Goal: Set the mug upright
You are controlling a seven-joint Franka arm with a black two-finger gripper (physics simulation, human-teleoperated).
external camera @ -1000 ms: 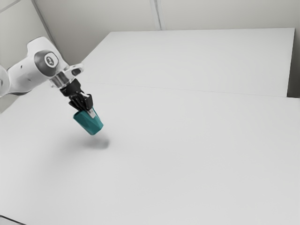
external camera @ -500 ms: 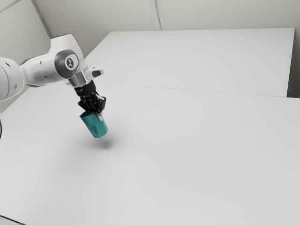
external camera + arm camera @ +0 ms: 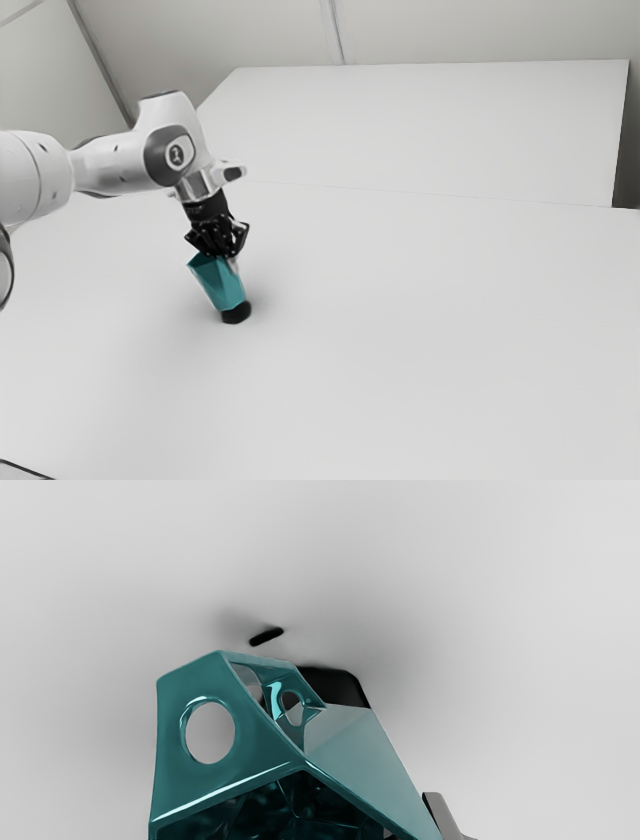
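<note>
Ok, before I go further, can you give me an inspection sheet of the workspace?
Surface: pale table with a faint seam across it; a dark patch, probably shadow, at the mug's base.
Job's things: teal mug, tilted, not upright, mouth toward the hand; whether its base touches the table, I cannot tell.
Clutter: nothing seen.
Gripper: the hand is closed on the mug's wall, near the rim.
Cables: a thin dark line at the exterior view's lower left corner; cable or not, I cannot tell.
Surroundings: plain pale walls beyond the table.
</note>
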